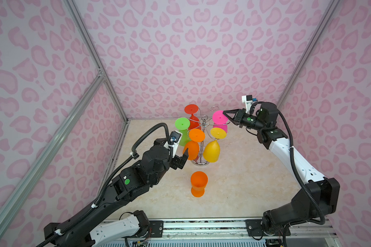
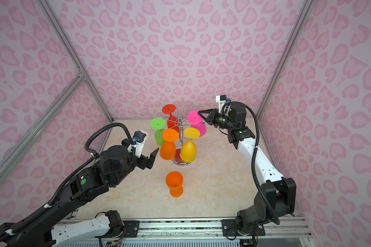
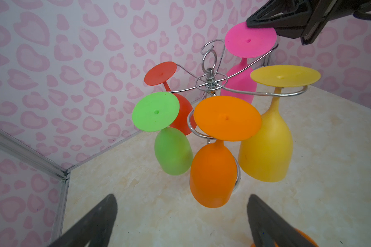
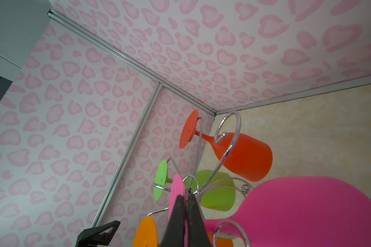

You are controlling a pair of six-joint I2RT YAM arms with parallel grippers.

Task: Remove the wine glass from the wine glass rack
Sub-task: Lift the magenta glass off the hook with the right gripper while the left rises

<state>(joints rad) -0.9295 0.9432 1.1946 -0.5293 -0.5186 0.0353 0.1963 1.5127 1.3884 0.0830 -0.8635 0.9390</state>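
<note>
— Five hung bowl-down on rack (image 1: 204,122): red (image 1: 191,109), green (image 1: 182,124), orange (image 1: 196,134), yellow (image 1: 218,133), pink (image 1: 218,117). Shiny chrome wire, curled hooks, around middle of desk.
— Sixth, second orange (image 1: 199,184), upright, toward front edge. Six in all, one rack.
— Pink opaque, foot pinched in right gripper (image 1: 223,112). Left gripper (image 3: 182,197) agape, empty, near orange's bowl.

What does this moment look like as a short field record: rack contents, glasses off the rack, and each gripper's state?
rack: wine glass rack, upright on the table
hanging: red glass, green glass, orange glass, yellow glass, pink glass
off rack: second orange glass, upright on the table in front of the rack
left gripper: open, empty, near the hanging orange glass
right gripper: shut on the pink glass's foot
</note>
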